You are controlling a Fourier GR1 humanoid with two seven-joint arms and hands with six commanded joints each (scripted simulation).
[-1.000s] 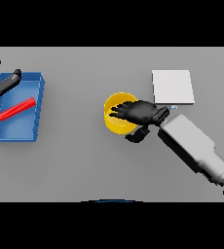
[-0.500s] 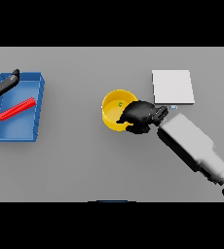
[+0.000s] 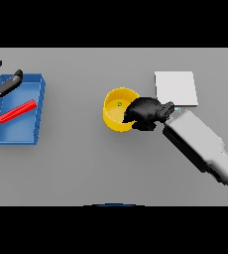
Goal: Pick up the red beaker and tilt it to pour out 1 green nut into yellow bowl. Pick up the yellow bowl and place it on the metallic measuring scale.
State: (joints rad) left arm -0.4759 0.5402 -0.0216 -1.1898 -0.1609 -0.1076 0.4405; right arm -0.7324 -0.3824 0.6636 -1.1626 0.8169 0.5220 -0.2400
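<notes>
The right hand [image 3: 144, 113] has closed its fingers on the right rim of the yellow bowl [image 3: 117, 110], where before it only covered it; lifting toward the scale [image 3: 175, 88] seems next.

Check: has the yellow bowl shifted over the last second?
Yes. The yellow bowl has shifted slightly; the right hand has also slid back to the rim nearest the scale.

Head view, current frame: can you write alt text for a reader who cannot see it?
The right robot hand grips the right rim of a yellow bowl holding a green nut, left of a metallic scale. At far left, the left robot hand rests open over a blue tray containing the red beaker.
</notes>
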